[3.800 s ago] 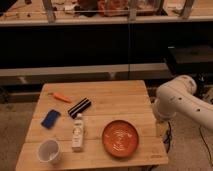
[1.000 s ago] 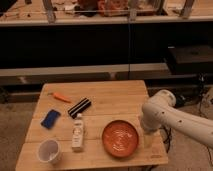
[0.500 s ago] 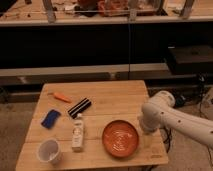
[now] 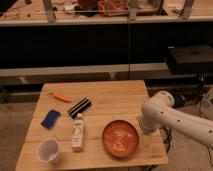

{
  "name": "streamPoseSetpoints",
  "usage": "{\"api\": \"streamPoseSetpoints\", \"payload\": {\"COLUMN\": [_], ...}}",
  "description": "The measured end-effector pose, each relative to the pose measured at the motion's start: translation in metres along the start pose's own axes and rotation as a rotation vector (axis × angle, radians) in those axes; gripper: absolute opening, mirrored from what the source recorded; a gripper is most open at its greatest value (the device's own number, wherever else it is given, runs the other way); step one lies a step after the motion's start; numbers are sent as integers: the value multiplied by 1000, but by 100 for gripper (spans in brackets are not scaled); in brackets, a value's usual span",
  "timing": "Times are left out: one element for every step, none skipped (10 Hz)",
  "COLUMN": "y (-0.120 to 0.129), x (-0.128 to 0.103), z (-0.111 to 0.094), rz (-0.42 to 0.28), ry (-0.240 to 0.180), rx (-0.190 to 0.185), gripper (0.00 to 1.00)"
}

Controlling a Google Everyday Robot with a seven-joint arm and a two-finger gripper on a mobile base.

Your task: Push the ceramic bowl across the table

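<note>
Above the table [image 4: 115, 95], end effector [image 4: 146, 136] hangs beside ceramic bowl [image 4: 121, 139].

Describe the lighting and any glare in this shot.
Camera view: warm, dim light, dark behind the light wooden plank table, whose top is evenly lit. The orange-red ceramic bowl shows faint pale rings, either sheen or pattern. The gripper hangs just right of the bowl, below the white arm.
</note>
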Motion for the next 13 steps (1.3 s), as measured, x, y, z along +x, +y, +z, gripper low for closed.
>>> {"api": "streamPoseSetpoints", "payload": {"y": [0, -1, -1, -2, -2, -3, -4, -3, -1, -1, -1, -1, -1], "x": [-1, -1, -2, -2, -2, -3, -5, -5, -5, -5, -6, -7, -8], "z": [1, 2, 3, 5, 6, 7, 8, 9, 11, 12, 14, 15, 16], "rz": [-2, -2, -3, -5, -6, -7, -10, -8, -6, -4, -4, -6, -4], "ry": [-3, -6, -9, -13, -15, -18, -21, -24, -27, -30, -33, -34, -38], "rx": [-1, -3, -4, -6, -6, -8, -9, -13, -18, -20, -24, -25, -28], "gripper": [76, 67, 61, 57, 57, 56, 48, 38, 28, 20, 10, 6, 6]}}
